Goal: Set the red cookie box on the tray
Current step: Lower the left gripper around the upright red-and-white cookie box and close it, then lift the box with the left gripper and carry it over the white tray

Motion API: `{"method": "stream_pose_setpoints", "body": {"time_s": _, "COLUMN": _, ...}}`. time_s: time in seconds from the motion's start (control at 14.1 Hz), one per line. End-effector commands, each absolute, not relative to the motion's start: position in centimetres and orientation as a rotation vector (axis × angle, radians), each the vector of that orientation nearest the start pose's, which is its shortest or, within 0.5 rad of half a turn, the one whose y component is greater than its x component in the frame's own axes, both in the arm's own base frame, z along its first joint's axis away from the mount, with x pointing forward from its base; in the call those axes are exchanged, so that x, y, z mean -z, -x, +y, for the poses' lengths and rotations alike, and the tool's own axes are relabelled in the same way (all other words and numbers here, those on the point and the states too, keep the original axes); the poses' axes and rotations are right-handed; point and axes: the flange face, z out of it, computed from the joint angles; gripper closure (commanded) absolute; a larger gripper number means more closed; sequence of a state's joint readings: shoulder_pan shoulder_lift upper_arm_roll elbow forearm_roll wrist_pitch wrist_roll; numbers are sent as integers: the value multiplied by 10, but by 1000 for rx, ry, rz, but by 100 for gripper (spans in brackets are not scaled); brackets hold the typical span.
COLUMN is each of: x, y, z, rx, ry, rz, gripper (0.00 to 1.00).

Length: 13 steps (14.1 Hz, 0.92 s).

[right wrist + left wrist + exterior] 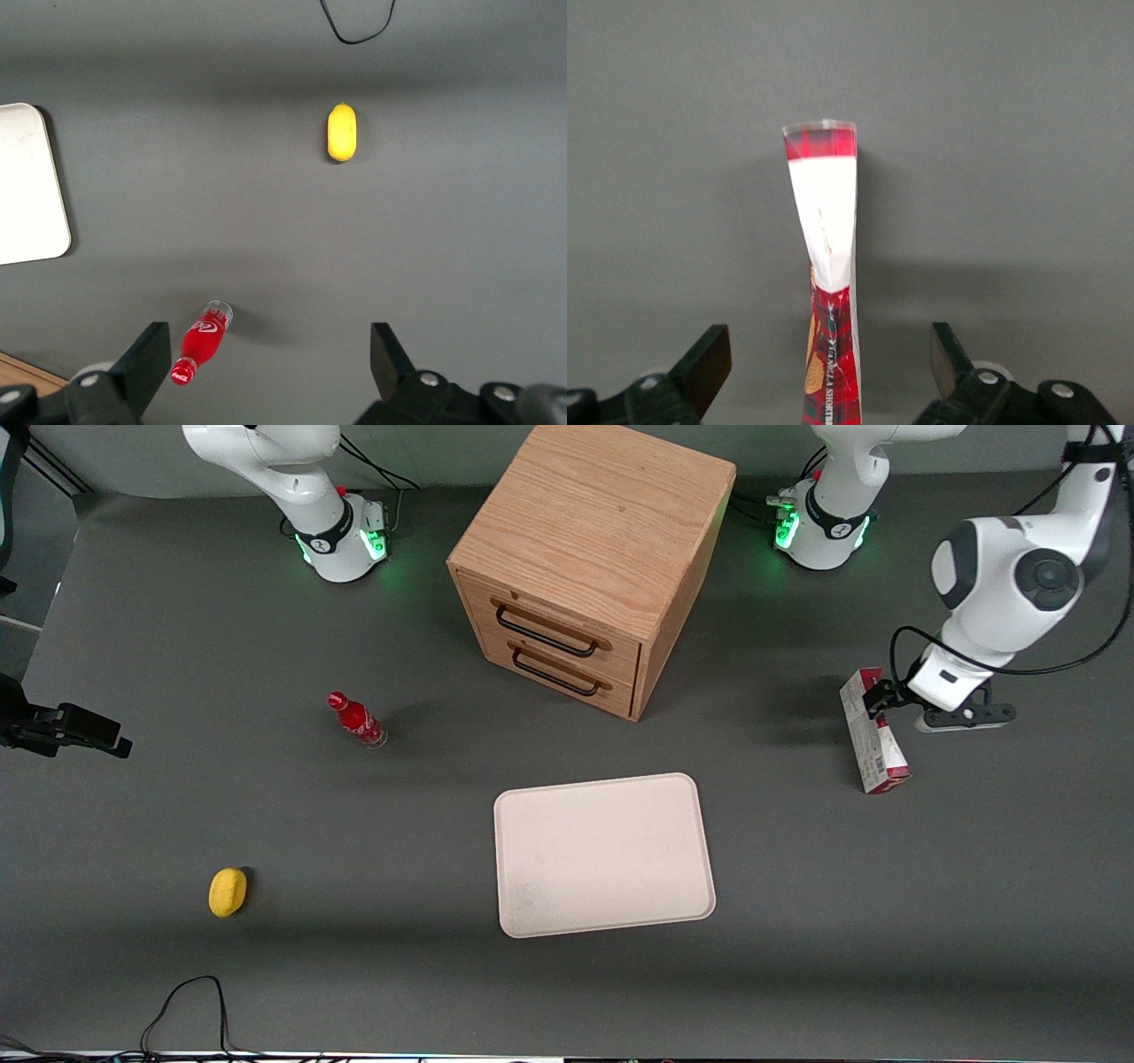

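The red cookie box [873,737] stands on its long edge on the grey table at the working arm's end, sideways off from the tray. The left wrist view shows its thin edge [829,266], dark red with a white panel. My left gripper [881,696] is at the box's end farther from the front camera. It is open [831,359], with the box still below the two fingers [709,363] and a clear gap on each side. The pale cream tray [602,855] lies flat with nothing on it, nearer the front camera than the cabinet; its corner shows in the right wrist view [27,186].
A wooden drawer cabinet [594,558] stands mid-table, farther from the front camera than the tray. A small red bottle [356,720] and a yellow lemon-like object [228,891] lie toward the parked arm's end. A black cable [190,1001] loops at the table's near edge.
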<state>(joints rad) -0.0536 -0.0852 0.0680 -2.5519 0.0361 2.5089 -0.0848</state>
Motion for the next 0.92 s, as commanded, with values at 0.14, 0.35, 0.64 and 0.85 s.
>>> {"method": "stream_pose_setpoints", "body": {"time_s": 0.14, "x": -256, "y": -434, "z": 6, "rx": 85, "ry": 3118, "rz": -112, "gripper": 0}}
{"method": "stream_pose_setpoints", "body": {"time_s": 0.35, "x": -236, "y": -435, "z": 5, "rx": 73, "ry": 3118, "rz": -107, "gripper": 1}}
{"method": "stream_pose_setpoints", "body": {"time_s": 0.64, "x": -223, "y": -435, "z": 10, "rx": 59, "ry": 3114, "rz": -120, "gripper": 61}}
{"method": "stream_pose_setpoints", "body": {"time_s": 0.85, "x": -222, "y": -433, "z": 11, "rx": 26, "ry": 3112, "rz": -123, "gripper": 100}}
